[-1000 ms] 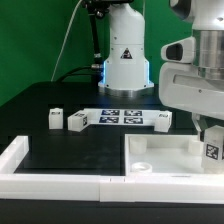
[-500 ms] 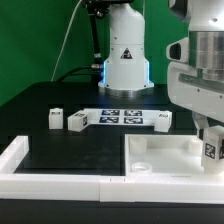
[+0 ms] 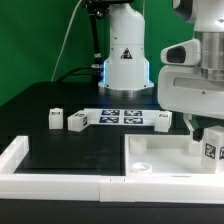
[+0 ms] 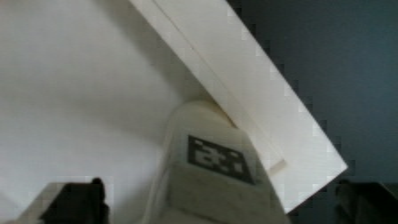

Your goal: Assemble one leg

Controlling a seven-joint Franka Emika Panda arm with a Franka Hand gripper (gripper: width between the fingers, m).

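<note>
Right of frame in the exterior view, the end effector (image 3: 204, 132) hangs low over the large white square panel (image 3: 170, 155), and its fingers are apart. Just below it, at the lower right edge, I see a leg (image 3: 211, 151) standing on the panel with its black-and-white marker facing the camera; whether the fingers touch it I cannot make out. On the wrist view that same leg (image 4: 217, 160) fills the lower middle, marker face showing, pressed up against a long white edge that runs diagonally across the picture, with one dark fingertip (image 4: 75, 200) visible in the lower left corner.

Nearer the bottom of the exterior view, a white rail (image 3: 60, 178) borders the black counter (image 3: 70, 145). Further back, at mid-left, two more legs (image 3: 56, 119) (image 3: 78, 122) stand close together, just left of the marker board (image 3: 122, 117). Another leg (image 3: 162, 120) sits at the board's right end. Behind them, upper centre, stands the arm's white base (image 3: 125, 55).
</note>
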